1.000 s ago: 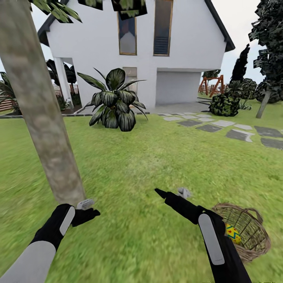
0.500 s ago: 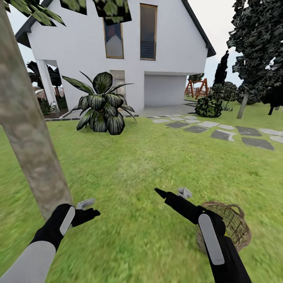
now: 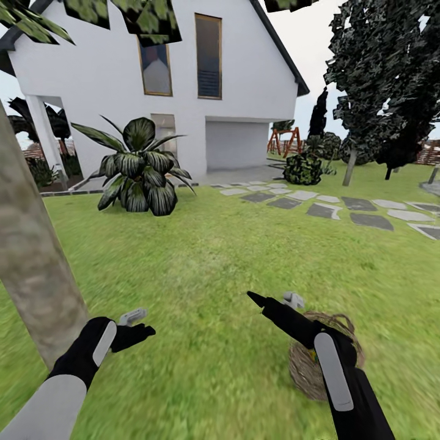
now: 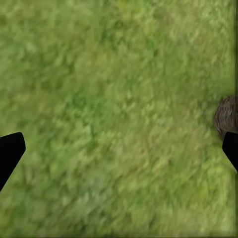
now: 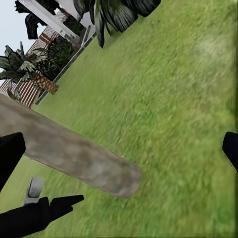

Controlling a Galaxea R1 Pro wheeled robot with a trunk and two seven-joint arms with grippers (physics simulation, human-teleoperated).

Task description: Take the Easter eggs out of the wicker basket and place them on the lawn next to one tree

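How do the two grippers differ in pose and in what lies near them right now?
The left gripper sits low beside the tree trunk; the right gripper reaches further forward, its arm crossing in front of the wicker basket. The left points to the right; the right angles up and left. Both are open, empty, over the lawn.

Mottled green lawn (image 4: 114,114) lies under the camera. Two dark fingertips (image 4: 10,151) stand wide apart. A brownish wicker basket (image 4: 226,116) sits at one edge.

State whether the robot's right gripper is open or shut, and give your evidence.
Open. In the right wrist view the right gripper has its two dark fingertips far apart at opposite edges, with only lawn and the tree trunk between them.
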